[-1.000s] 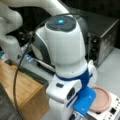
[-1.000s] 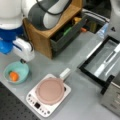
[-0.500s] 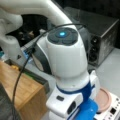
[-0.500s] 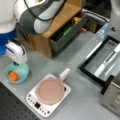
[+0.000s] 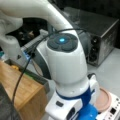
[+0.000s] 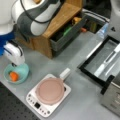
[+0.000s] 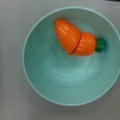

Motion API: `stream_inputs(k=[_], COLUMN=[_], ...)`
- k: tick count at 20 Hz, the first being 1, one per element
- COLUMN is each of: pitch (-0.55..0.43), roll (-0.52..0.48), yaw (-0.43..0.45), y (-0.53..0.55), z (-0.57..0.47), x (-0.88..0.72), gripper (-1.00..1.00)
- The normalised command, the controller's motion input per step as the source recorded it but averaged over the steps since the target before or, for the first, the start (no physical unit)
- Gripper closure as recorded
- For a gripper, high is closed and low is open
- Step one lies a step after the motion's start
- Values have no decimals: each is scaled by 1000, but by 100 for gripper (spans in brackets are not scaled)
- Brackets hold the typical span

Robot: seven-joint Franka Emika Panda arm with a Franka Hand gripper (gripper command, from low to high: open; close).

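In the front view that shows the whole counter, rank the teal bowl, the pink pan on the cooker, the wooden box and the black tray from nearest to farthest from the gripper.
1. Teal bowl, directly below the gripper, with the carrot in it.
2. Pink pan, lower centre, on the cooker.
3. Wooden box, upper centre; close to the pan's distance, so this order is uncertain.
4. Black tray, far right.

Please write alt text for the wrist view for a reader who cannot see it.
A toy carrot, orange with a green stem end and a seam across its middle, lies inside a teal bowl seen from directly above. The bowl sits on a grey surface; the claw does not show.
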Motion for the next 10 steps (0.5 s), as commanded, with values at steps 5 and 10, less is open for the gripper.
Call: stream_inputs(k=[5,10], pitch=[119,50], roll=[213,225], yaw=[-85,-51], y=[-147,-214], z=[-95,-112], x=[288,263], gripper=[-100,-100])
